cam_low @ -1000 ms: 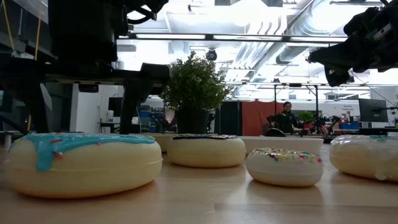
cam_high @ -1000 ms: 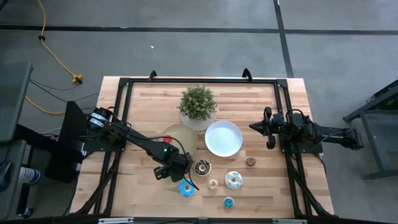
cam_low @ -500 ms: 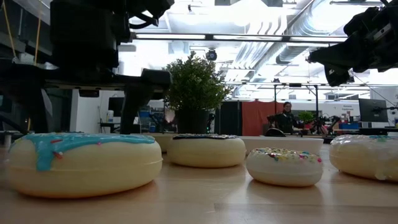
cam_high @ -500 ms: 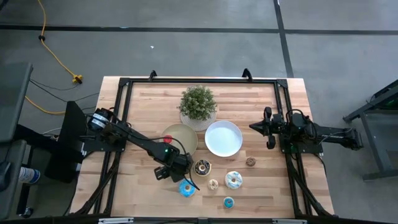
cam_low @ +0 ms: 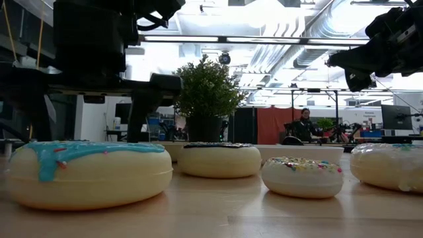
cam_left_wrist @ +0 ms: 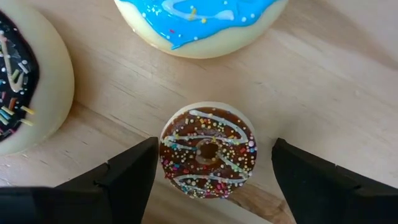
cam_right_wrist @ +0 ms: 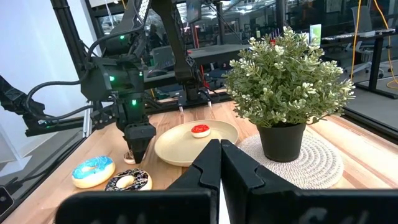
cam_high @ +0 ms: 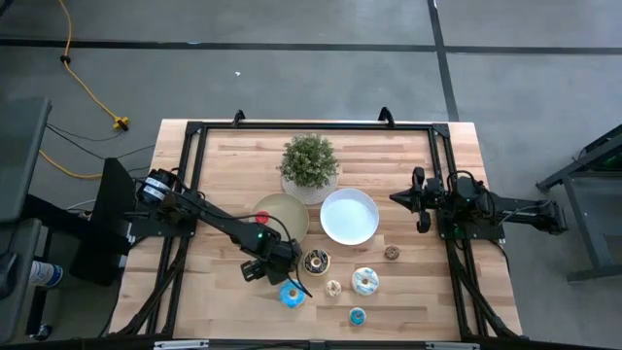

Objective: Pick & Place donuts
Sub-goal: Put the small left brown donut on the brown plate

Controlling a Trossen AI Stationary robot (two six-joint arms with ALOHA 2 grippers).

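Note:
My left gripper (cam_left_wrist: pixel 214 180) is open and points down over a small chocolate-iced donut (cam_left_wrist: pixel 208 151) with sprinkles, which lies flat on the table. One finger stands on each side of the donut, one close to its rim and the other with a gap. In the high view the gripper (cam_high: pixel 279 264) hides this donut. Beside it lie a blue-iced donut (cam_high: pixel 292 294) and a dark chocolate donut (cam_high: pixel 316 261). A red donut (cam_right_wrist: pixel 200 130) lies on the tan plate (cam_high: pixel 287 209). My right gripper (cam_right_wrist: pixel 219 163) is shut and waits near the table's right edge (cam_high: pixel 413 199).
More donuts lie toward the near edge: a small tan one (cam_high: pixel 333 288), a pale blue-white one (cam_high: pixel 365 281), a small blue one (cam_high: pixel 358 316) and a small brown one (cam_high: pixel 392 253). The white plate (cam_high: pixel 350 216) and a potted plant (cam_high: pixel 309 165) stand behind them.
My left gripper has come down a little toward the small chocolate donut, then kept still. The donuts have not moved.

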